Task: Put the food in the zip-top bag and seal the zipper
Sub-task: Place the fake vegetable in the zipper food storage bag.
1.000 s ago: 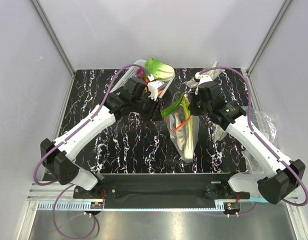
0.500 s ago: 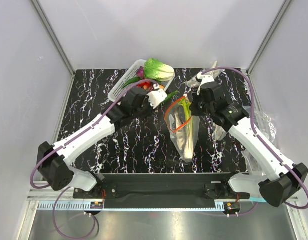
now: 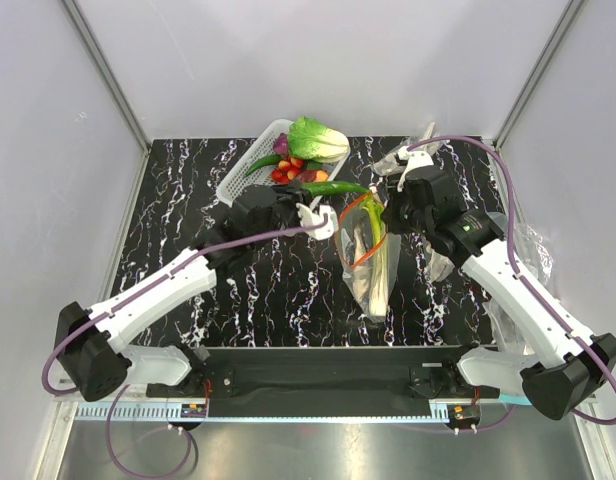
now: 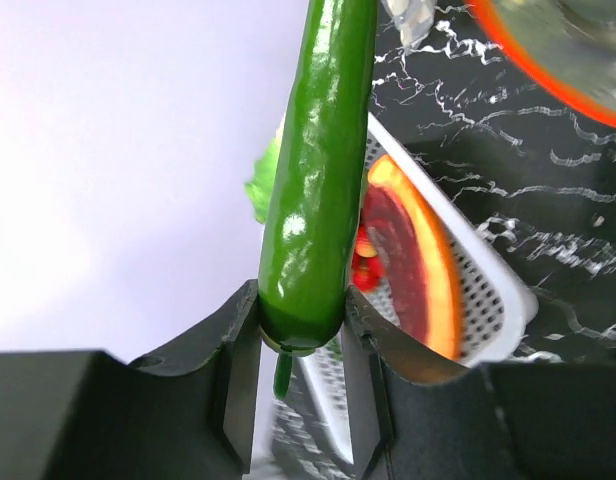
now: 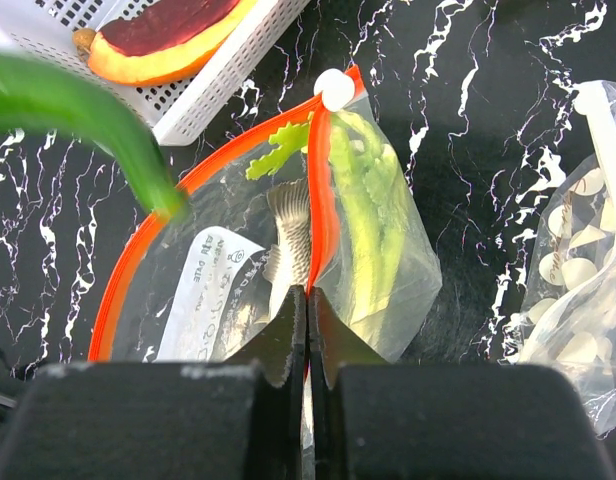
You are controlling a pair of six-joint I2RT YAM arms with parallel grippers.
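Observation:
The zip-top bag [image 3: 368,265] lies mid-table, mouth toward the back, its red-orange zipper [image 5: 188,185] spread into an open loop. Inside lie a leek [image 5: 373,230] and a pale fish [image 5: 288,235], beside the white label [image 5: 203,290]. My right gripper [image 5: 307,300] is shut on the zipper strip at the right side of the mouth, and it also shows in the top view [image 3: 390,215]. My left gripper [image 4: 303,330] is shut on the stem end of a long green pepper [image 4: 313,180]. The pepper [image 3: 335,187] reaches sideways to the bag's mouth, its tip [image 5: 138,150] over the rim.
A white basket [image 3: 243,172] at the back holds small red pieces [image 3: 286,172] and an orange-rimmed slice [image 4: 413,260]. A leafy cabbage [image 3: 320,138] sits at its far end. Wrinkly clear bags lie at the back right [image 3: 413,155] and along the right edge [image 5: 578,300].
My left gripper has moved back toward the basket with the green pepper in it. The bag's mouth is about as wide as before. My right gripper keeps its hold.

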